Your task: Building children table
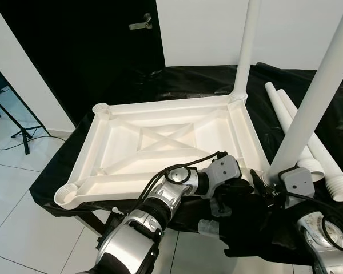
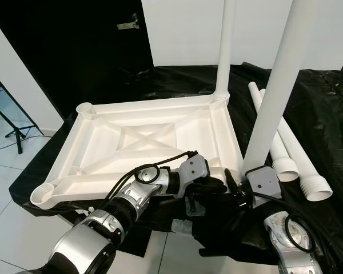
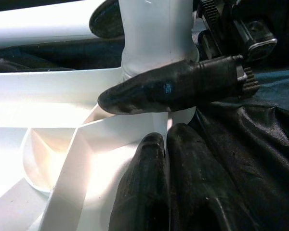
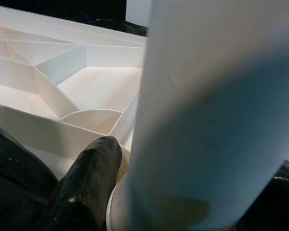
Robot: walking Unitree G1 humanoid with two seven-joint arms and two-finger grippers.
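An upside-down white tabletop lies on black sheeting. One white leg stands upright in its far right corner socket. A second white leg stands at the near right corner, and my right gripper is open around its base. In the left wrist view one right finger crosses that leg. My left gripper rests at the same corner beside the leg. Its fingers are pressed together on the tabletop's rim. In the right wrist view the leg looms close with one finger beside it.
Two loose white legs lie on the black sheeting to the right of the tabletop. A dark door with a handle is behind. A black stand is on the white tiled floor at left.
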